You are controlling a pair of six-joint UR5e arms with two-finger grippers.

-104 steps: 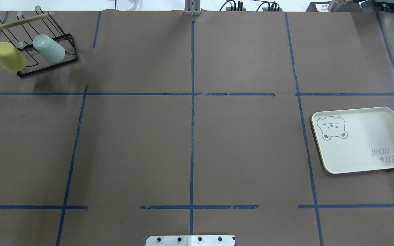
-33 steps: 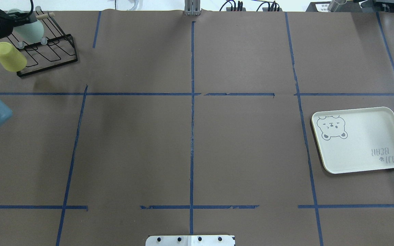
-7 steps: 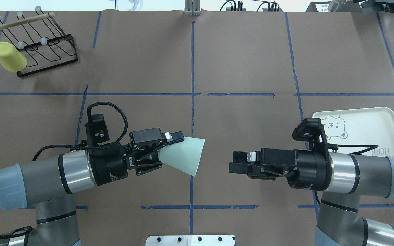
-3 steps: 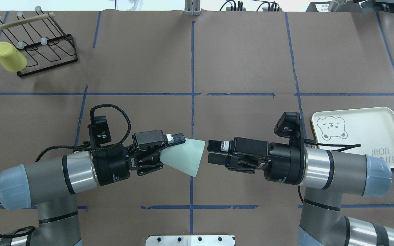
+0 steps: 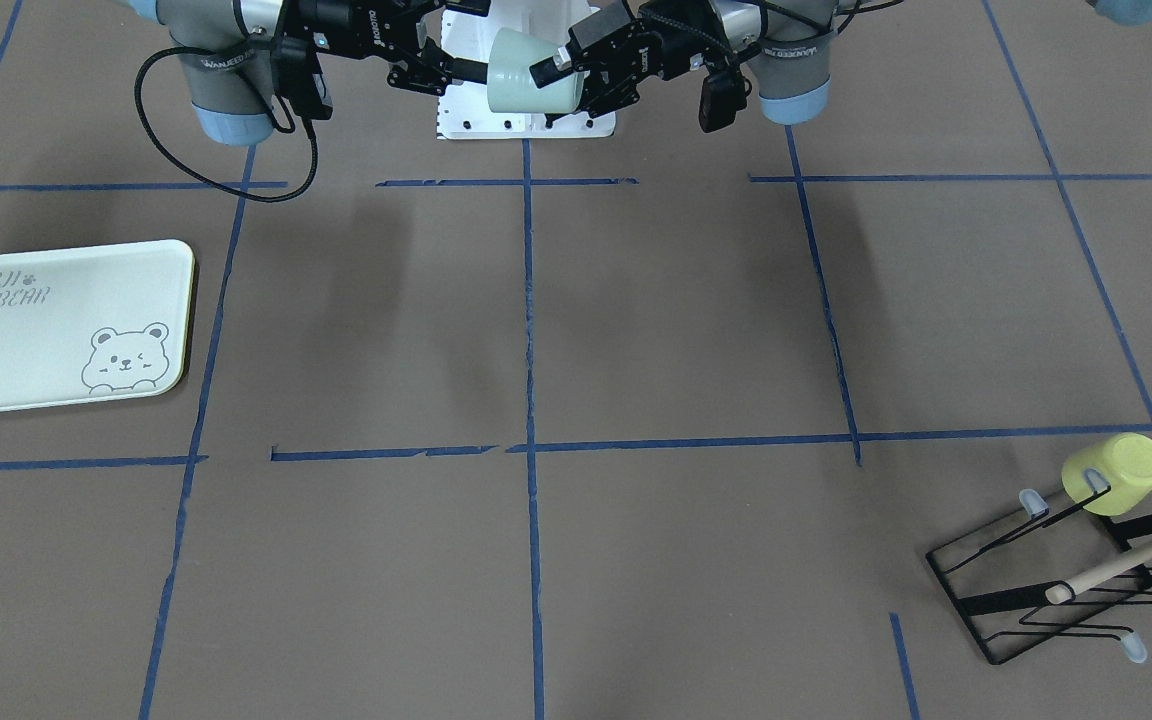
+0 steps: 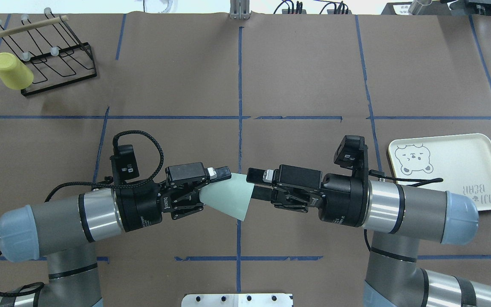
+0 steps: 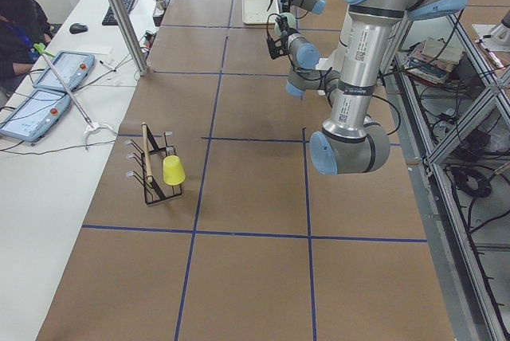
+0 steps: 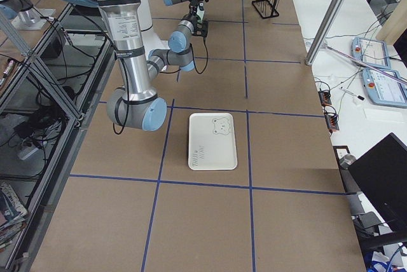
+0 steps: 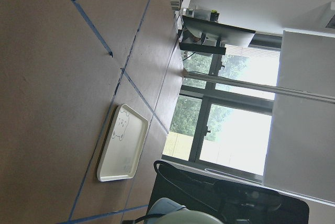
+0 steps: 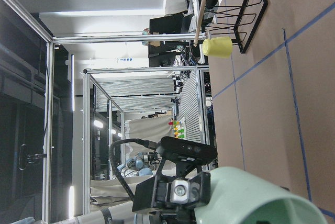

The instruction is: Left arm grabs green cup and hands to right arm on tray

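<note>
Left gripper (image 6: 214, 191) clamped on narrow end of green cup (image 6: 229, 198). Cup held on its side in the air, well apart from tray (image 6: 463, 162), off its bear end, mouth toward tray. Right gripper (image 6: 252, 184) jaws apart, straddling cup's rim; contact can't be told

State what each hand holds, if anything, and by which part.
The left hand holds the green cup by its narrow base end. The right hand, open at the cup's rim, holds nothing yet.
</note>
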